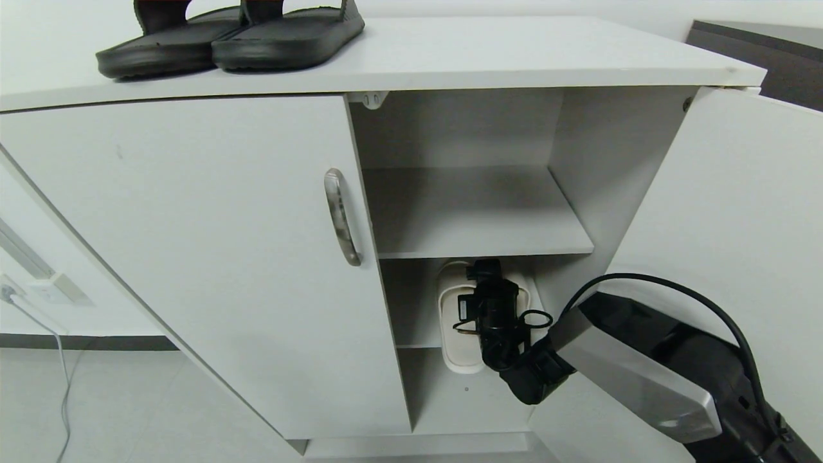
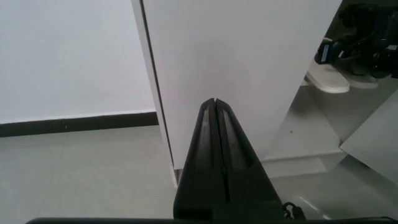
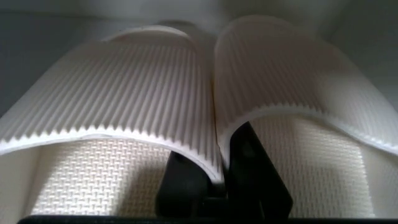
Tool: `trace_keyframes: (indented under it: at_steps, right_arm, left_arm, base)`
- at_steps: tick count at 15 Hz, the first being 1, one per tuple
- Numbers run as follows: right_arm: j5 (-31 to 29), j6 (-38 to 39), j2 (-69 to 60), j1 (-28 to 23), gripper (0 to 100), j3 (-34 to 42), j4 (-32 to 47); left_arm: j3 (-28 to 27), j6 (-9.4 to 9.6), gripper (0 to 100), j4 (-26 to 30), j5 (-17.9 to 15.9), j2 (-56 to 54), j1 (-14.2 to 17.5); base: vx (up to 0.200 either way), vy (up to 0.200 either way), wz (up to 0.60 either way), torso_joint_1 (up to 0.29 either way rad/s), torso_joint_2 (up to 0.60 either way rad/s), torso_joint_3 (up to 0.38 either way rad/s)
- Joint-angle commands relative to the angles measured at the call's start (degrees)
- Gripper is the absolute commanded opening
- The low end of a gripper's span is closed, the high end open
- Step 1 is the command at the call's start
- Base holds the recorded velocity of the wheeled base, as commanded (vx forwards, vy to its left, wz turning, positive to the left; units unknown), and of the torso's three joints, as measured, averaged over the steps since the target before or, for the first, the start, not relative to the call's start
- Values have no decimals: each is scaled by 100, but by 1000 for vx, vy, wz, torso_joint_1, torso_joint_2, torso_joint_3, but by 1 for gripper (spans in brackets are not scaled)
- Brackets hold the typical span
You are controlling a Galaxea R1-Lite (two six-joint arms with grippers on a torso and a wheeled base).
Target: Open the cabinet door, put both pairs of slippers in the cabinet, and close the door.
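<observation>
1. Right gripper (image 3: pixel 217 167): jaws clamped on the two touching inner strap edges of the pair of white foam slippers with ribbed straps (image 3: pixel 124 87). One black finger (image 3: pixel 255 168) sits under each strap
2. Step in hand, as judged: setting the white pair down inside the white two-door cabinet (image 1: pixel 514 58). To do it well, lower until both soles lie flat on the lower shelf (image 1: pixel 415 337) and push in deep enough that the heels clear the door line. Then part the jaws and back straight out so no finger drags a strap
3. White pair lies between the jaws, toes inward, in the compartment under the upper shelf (image 1: pixel 476 218). The heels appear to overhang the lower shelf's front edge
4. Right-hand door (image 1: pixel 739 225) stands open. Left-hand door (image 1: pixel 193 244) is shut, its metal bar handle (image 1: pixel 341 218) untouched
5. Pair of black rubber slippers (image 1: pixel 231 38) sits on the cabinet top at the left end, well apart from both grippers and not yet stowed
6. Left gripper (image 2: pixel 214 106): jaws together, empty, low in front of the shut door
</observation>
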Motion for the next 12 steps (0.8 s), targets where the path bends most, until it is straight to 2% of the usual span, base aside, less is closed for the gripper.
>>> trace_keyframes:
  at_steps: [1,5,12]
  right_arm:
    - [-12,-1,198,-64,0,-514,237]
    - [-12,-1,356,-152,0,-1121,659]
    - [-12,-10,462,-178,0,-1490,879]
  left_arm:
    - [0,-22,0,0,18,0,1]
    - [0,-22,0,0,18,0,1]
    - [0,-22,0,0,18,0,1]
  base:
    - [0,0,0,0,0,0]
    - [0,0,0,0,0,0]
    - [0,0,0,0,0,0]
